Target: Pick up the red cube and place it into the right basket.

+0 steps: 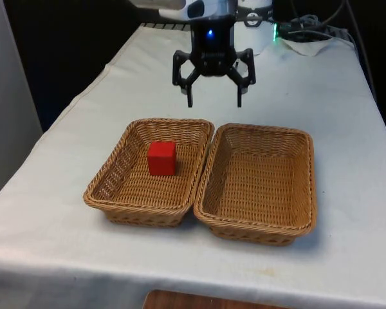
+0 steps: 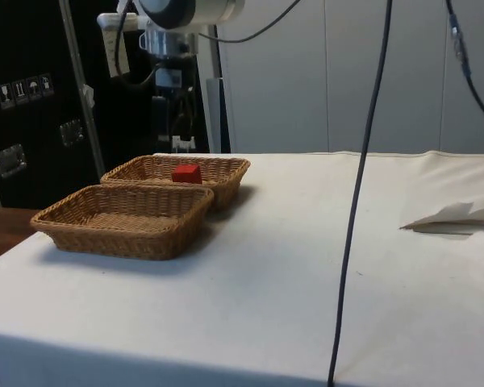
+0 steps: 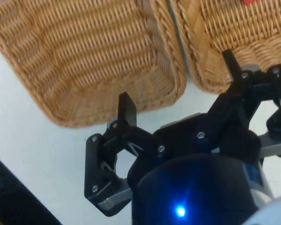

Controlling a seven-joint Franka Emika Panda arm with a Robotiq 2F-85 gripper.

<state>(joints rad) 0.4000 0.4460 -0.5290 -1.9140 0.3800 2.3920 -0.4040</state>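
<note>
Covering the table, a white cloth (image 1: 347, 116) is being lain on by two wicker baskets set side by side, touching. The empty basket (image 1: 257, 183) is being shown on the front view's right, the other basket (image 1: 116, 187) on its left. Beyond them, the gripper (image 1: 215, 100) is being held above the cloth, fingers apart and holding nothing. The red cube (image 1: 161, 158) is being kept in the left basket.

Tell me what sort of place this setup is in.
Most likely a robotics lab or test bench, not a home. A cloth-covered table holds just two wicker baskets and a red cube under the gripper, with loose cables and dark equipment cabinets alongside.
</note>
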